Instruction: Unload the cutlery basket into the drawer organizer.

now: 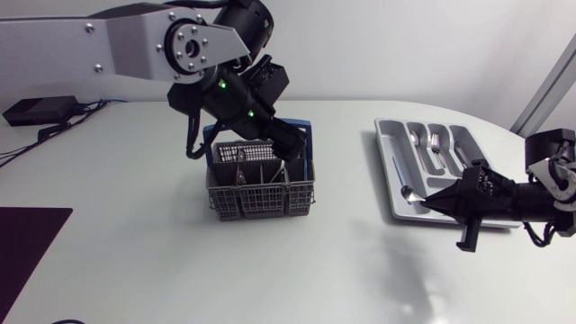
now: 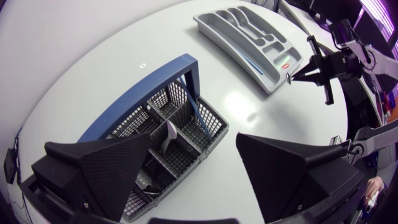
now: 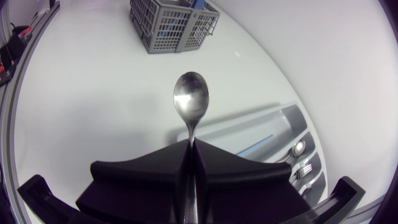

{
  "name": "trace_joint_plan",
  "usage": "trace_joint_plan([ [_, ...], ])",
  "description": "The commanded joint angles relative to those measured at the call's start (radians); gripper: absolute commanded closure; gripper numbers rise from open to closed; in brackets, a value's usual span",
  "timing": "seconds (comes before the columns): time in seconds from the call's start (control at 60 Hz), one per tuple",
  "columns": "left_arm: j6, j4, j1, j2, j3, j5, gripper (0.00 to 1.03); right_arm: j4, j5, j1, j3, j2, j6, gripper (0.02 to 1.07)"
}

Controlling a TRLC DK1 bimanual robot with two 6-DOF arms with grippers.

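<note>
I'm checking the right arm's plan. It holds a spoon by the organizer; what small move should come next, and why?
Probably shift the spoon over the organizer slot where the stored spoon lies, before lowering. The right gripper is shut on the handle, and the bowl hangs by the organizer's corner, short of that slot.

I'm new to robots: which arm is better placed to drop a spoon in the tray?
Right: the right claw grips a spoon by the tray; the left claw hangs open over the basket.
</note>
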Motion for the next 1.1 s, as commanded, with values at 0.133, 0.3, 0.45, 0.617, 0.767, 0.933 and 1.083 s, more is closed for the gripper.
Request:
trace_joint_plan([
  [0.133, 0.008, 0.041, 0.007, 0.002, -0.051, -0.012, 0.08, -0.221, -0.004, -0.161, 0.252, 0.249, -0.332, 1.01],
  [0.3, 0.003, 0.073, 0.001, 0.025, -0.068, -0.034, 0.08, -0.280, 0.044, -0.221, 0.370, 0.385, -0.433, 1.01],
  [0.45, 0.001, 0.102, -0.005, 0.034, -0.083, -0.066, 0.10, -0.286, 0.084, -0.243, 0.411, 0.462, -0.462, 1.01],
  [0.617, 0.001, 0.130, -0.010, 0.049, -0.103, -0.095, 0.14, -0.264, 0.138, -0.240, 0.397, 0.499, -0.478, 0.94],
  [0.767, 0.000, 0.148, -0.013, 0.058, -0.115, -0.112, 0.16, -0.230, 0.144, -0.241, 0.385, 0.493, -0.475, 0.74],
  [0.933, 0.000, 0.162, -0.012, 0.065, -0.120, -0.120, 0.17, -0.229, 0.135, -0.264, 0.367, 0.427, -0.459, 0.53],
  [1.083, -0.002, 0.196, -0.012, 0.071, -0.138, -0.126, 0.21, -0.238, 0.104, -0.270, 0.325, 0.339, -0.422, 0.44],
])
